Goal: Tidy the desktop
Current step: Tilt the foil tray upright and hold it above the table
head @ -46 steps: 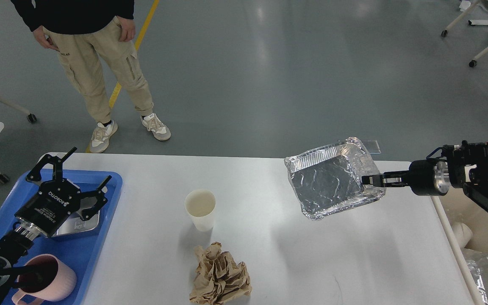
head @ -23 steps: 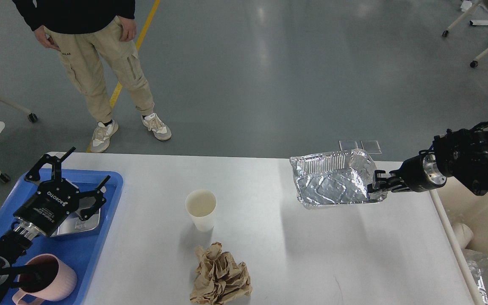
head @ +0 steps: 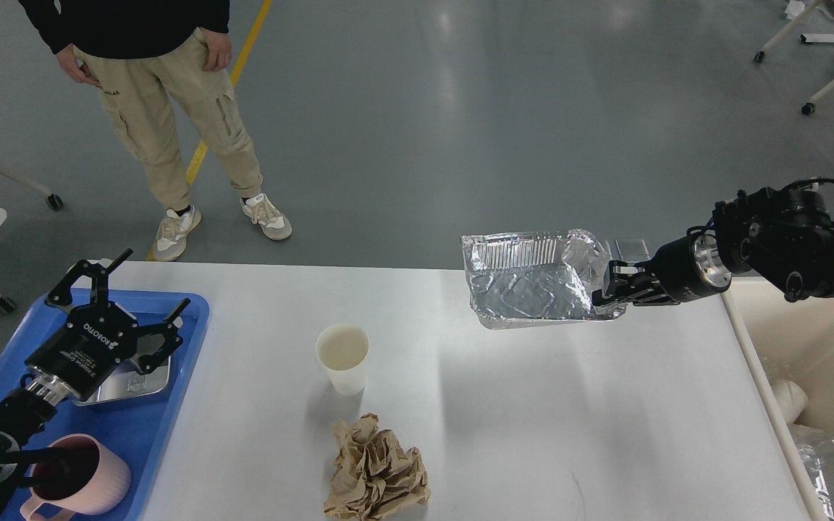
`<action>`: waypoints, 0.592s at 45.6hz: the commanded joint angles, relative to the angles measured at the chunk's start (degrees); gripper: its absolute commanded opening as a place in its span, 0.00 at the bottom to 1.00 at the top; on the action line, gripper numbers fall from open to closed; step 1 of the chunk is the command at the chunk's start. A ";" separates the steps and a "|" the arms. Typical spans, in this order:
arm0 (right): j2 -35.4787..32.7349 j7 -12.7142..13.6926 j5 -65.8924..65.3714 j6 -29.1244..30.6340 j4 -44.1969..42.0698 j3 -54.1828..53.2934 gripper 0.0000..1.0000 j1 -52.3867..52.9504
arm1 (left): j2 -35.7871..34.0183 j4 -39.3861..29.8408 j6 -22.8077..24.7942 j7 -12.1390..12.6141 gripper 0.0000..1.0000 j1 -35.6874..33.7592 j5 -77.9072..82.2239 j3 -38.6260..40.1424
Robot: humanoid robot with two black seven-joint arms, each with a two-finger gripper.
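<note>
The white desktop (head: 518,427) fills the lower view. My right gripper (head: 609,290) is shut on the rim of a crumpled foil tray (head: 525,289) and holds it in the air over the table's far right part. A white paper cup (head: 342,357) stands upright at the middle. A crumpled brown paper ball (head: 376,472) lies near the front edge. My left gripper (head: 127,298) is open and empty above the blue tray (head: 163,405), over a small metal dish (head: 124,380). A pink mug (head: 84,479) sits in the blue tray.
A cream bin (head: 822,376) stands right of the table with foil and white items inside. A person (head: 149,87) stands beyond the far left corner. Wheeled chairs stand at the far right and far left.
My right gripper has carried the foil tray a little to the left, turning it. The left arm has barely moved.
</note>
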State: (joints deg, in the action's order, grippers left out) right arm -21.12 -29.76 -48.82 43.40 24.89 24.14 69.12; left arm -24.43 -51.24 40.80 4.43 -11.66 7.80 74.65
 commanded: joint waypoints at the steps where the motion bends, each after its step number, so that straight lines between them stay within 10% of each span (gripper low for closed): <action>1: 1.34 2.77 2.32 -0.86 0.95 -0.76 0.00 0.13 | 0.00 0.00 -1.51 0.14 0.98 -0.82 3.19 -0.03; 27: 6.09 3.66 3.20 -3.41 1.92 -1.11 0.00 0.31 | -6.41 -2.20 -8.36 6.73 0.98 -1.17 3.19 -1.00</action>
State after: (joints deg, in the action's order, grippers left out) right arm -15.26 -26.14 -45.62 40.09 26.91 22.96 69.43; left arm -28.66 -53.00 33.31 10.15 -12.89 10.78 74.27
